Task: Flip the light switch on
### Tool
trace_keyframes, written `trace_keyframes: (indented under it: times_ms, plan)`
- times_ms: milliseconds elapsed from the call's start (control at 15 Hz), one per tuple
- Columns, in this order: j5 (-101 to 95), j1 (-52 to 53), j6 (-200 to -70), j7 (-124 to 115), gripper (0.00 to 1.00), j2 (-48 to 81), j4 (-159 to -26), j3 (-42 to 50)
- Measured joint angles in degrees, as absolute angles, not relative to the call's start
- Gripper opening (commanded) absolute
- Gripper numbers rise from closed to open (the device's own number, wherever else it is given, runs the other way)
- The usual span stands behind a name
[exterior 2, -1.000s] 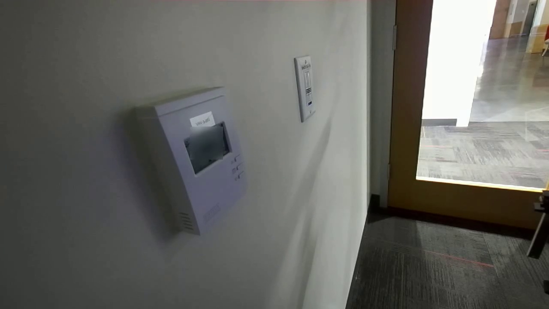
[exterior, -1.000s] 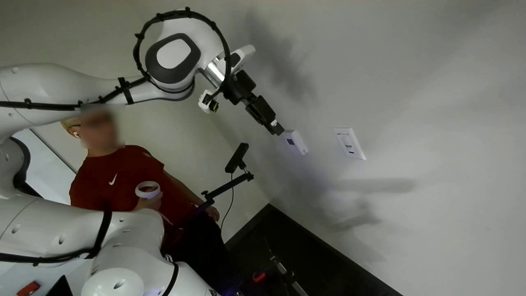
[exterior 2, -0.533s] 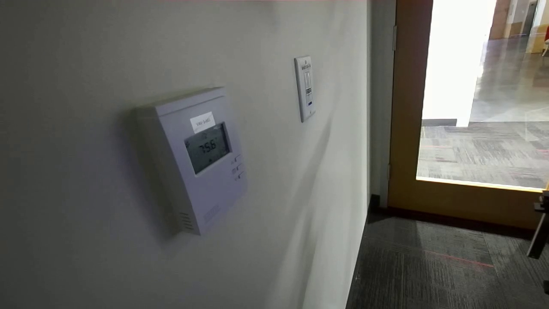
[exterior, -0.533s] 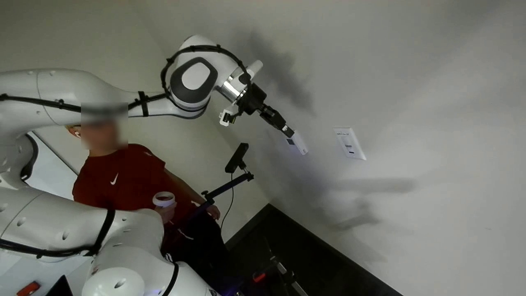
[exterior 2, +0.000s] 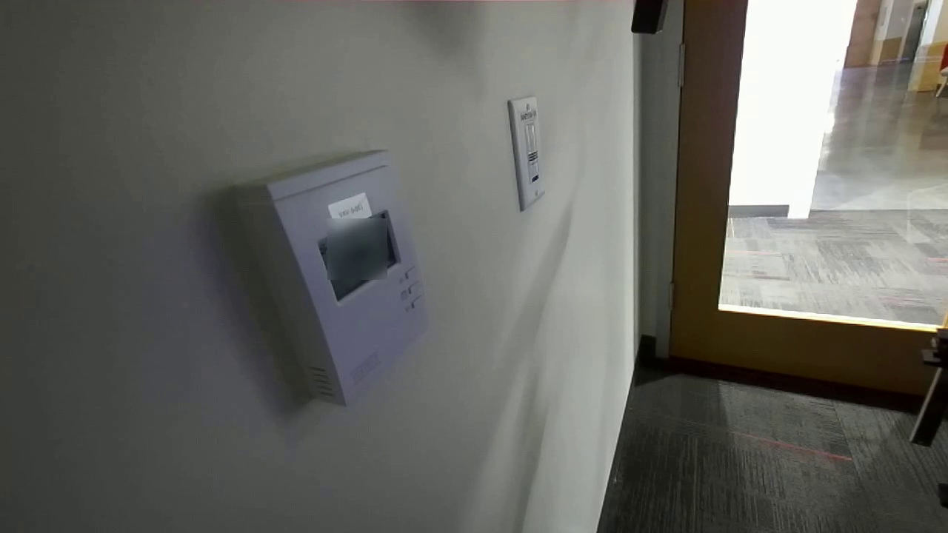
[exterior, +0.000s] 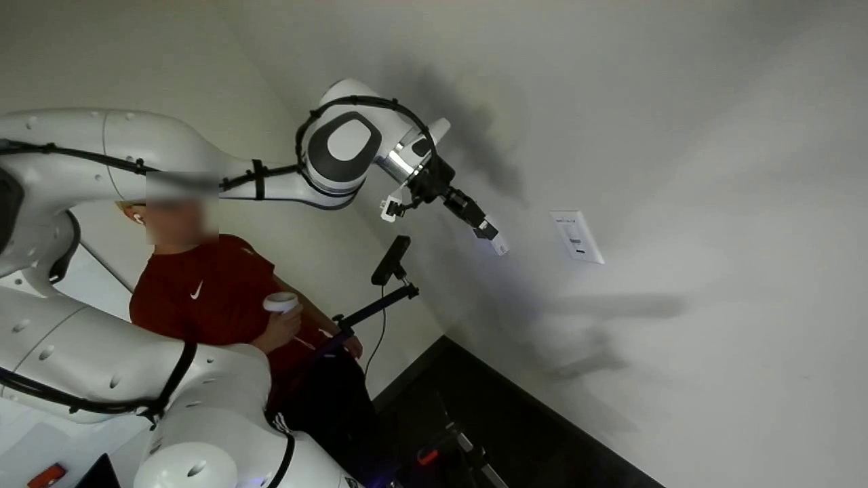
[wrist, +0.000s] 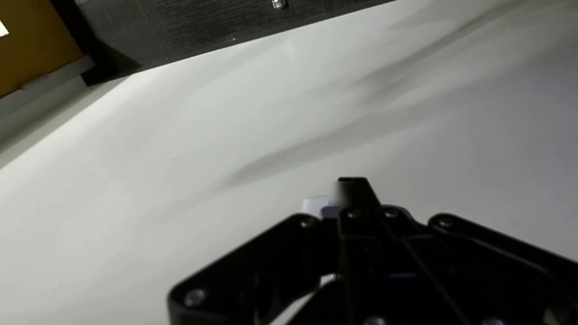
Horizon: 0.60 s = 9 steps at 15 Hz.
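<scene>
The light switch (exterior: 576, 236) is a small white rectangular plate on the grey wall, with dark marks down its middle. It also shows in an exterior view, where the light switch (exterior 2: 526, 153) is seen at a steep angle. My gripper (exterior: 486, 232) is apart from it, up and to its left in the picture, pointing toward the wall. A dark fingertip (exterior 2: 649, 16) enters at the top edge, higher than the plate. In the wrist view my gripper (wrist: 354, 185) is shut with nothing seen between its fingers. A white patch (wrist: 314, 205) shows beside the tips, mostly hidden; I cannot tell what it is.
A white thermostat box (exterior 2: 378, 333) sticks out from the wall beside the switch; my gripper partly covers the thermostat (exterior: 500, 245). A black camera (exterior: 391, 261) stands on an arm near the wall. A person in a red shirt (exterior: 203, 291) is behind the arm. A wooden door (exterior 2: 696, 222) is beyond.
The arm has moved down and to the right in an exterior view, bringing the gripper in front of the thermostat. A dark fingertip has come in at the top of an exterior view.
</scene>
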<state>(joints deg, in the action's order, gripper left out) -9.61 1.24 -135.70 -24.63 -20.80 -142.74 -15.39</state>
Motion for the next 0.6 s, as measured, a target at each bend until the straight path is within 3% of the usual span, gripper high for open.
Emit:
trace_keyframes:
  times_ms: [200, 600]
  plan:
    - [-8.14, 2.05, -137.85, -21.24, 0.00, -19.66, -143.16, -13.80]
    - [-0.24, 4.31, -154.38, -4.19, 0.00, -13.18, -146.44, -6.07]
